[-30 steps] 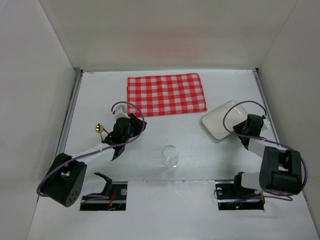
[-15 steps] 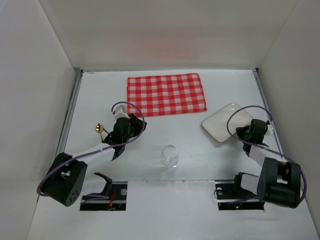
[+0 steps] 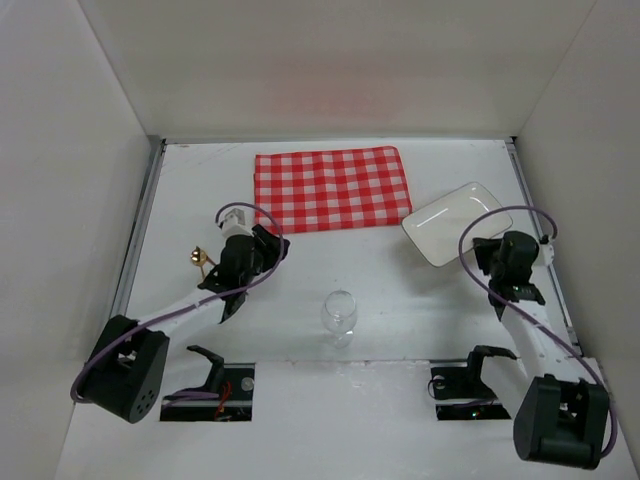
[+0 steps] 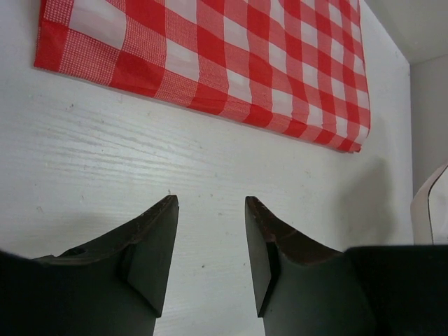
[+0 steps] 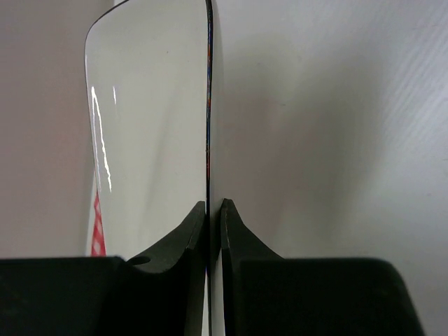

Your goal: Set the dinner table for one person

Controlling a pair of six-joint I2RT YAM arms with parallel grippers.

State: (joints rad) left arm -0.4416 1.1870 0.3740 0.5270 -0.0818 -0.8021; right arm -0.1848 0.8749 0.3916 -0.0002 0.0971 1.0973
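Observation:
The white dinner table (image 3: pixel 380 270) holds a red-and-white checked cloth (image 3: pixel 333 187) at the far middle. My right gripper (image 3: pixel 483 250) is shut on the near-right edge of a white rectangular plate (image 3: pixel 448 233), held tilted right of the cloth. In the right wrist view the pads (image 5: pixel 199 224) pinch the plate's rim (image 5: pixel 150 126). My left gripper (image 3: pixel 272 244) is open and empty, low over bare table (image 4: pixel 210 161) just before the cloth's near edge (image 4: pixel 231 63). A clear wine glass (image 3: pixel 339 315) stands upright at the near middle.
A small gold object (image 3: pixel 198 258) lies near the left rail, left of my left arm; I cannot tell what it is. Metal rails (image 3: pixel 140 225) run along both sides. White walls close in the table at the back and sides.
My right arm has lifted the plate off the table. My left gripper has barely moved.

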